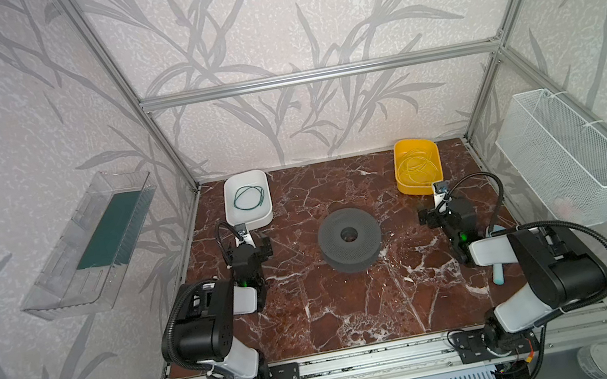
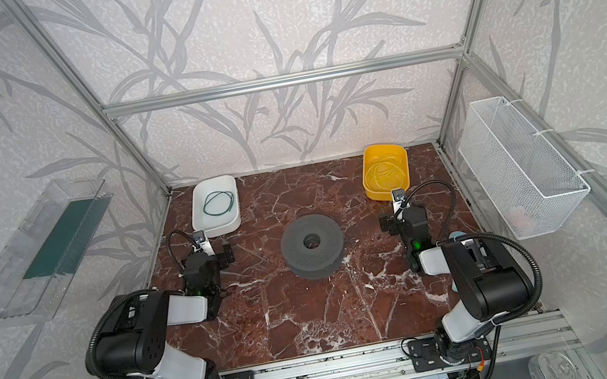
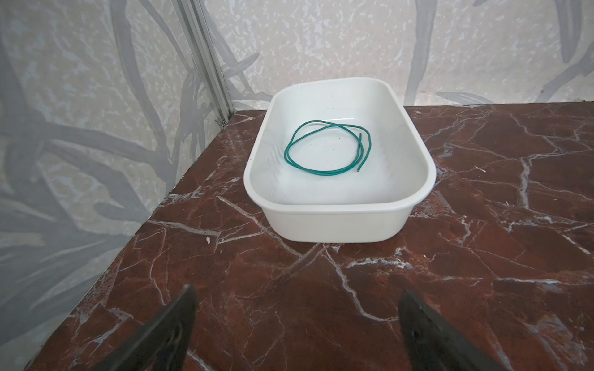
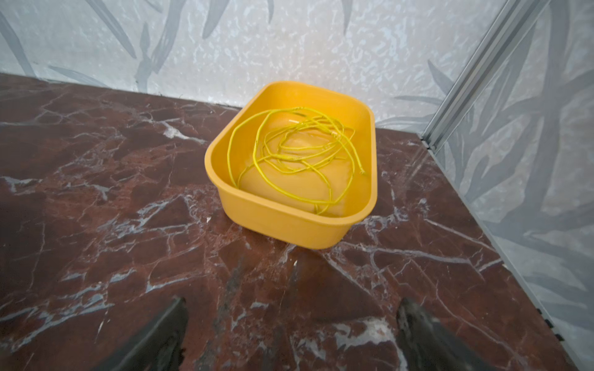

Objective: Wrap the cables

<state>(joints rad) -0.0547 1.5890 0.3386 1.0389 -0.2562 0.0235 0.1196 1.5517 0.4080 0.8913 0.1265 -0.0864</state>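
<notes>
The green cable (image 3: pixel 287 154) is seen coiled in two loose rounds on the floor of the white tub (image 3: pixel 340 208), at the far left of the table (image 1: pixel 315 311). A yellow cable (image 4: pixel 255 157) is heaped in a looser tangle inside the yellow tub (image 4: pixel 283 225), at the far right. Between them, well apart from both, a grey spool (image 1: pixel 327 237) is set flat with its centre hole up (presumably the thing to be wound onto).

The left gripper (image 3: pixel 297 292) is held with its jaws spread wide and nothing between them, over bare table short of the white tub. The right gripper (image 4: pixel 294 300) is likewise spread wide and empty, short of the yellow tub.

Both cables are judged to be very light, thin and springy: their curl is likely to be kept when lifted, and so fine a strand could easily be slipped out of the pads. The green one is best taken near a free end, both of which lie together at one side of the coil. On the yellow one, the end that stands clear near the tub wall is the likelier hold, since a pinch in the heap may drag the whole tangle.
</notes>
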